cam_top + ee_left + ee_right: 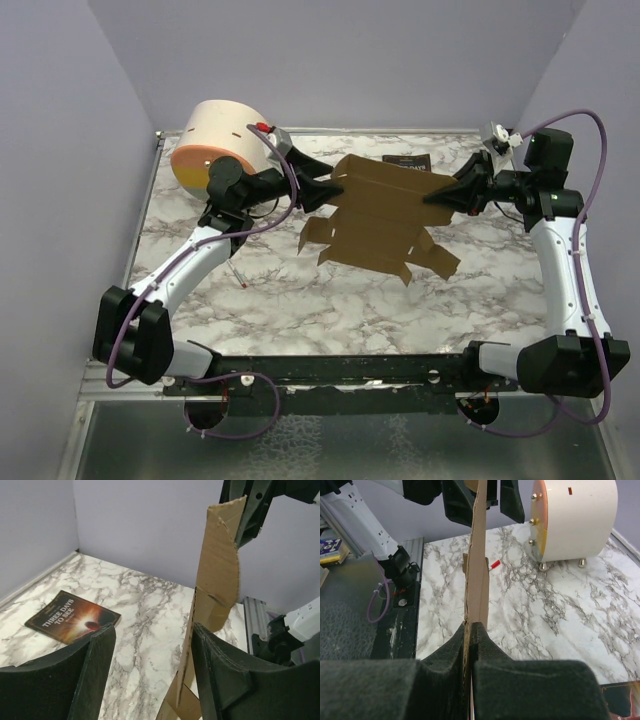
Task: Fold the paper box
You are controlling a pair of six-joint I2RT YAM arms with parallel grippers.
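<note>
The paper box (385,215) is a flat brown die-cut sheet with tabs, held up off the marble table (300,300) between the two arms. My right gripper (437,198) is shut on its right edge; in the right wrist view the pads (457,645) pinch the thin cardboard (477,570). My left gripper (335,183) stands open around the sheet's left edge. In the left wrist view the cardboard (220,580) rests against the right finger (215,670), while the left finger (97,665) stands well apart from it.
A dark paperback book (408,160) lies on the table behind the sheet. A big cream cylinder (220,145) with an orange-yellow face stands at the back left. A small red piece (493,564) lies on the marble. Walls close in the back and sides.
</note>
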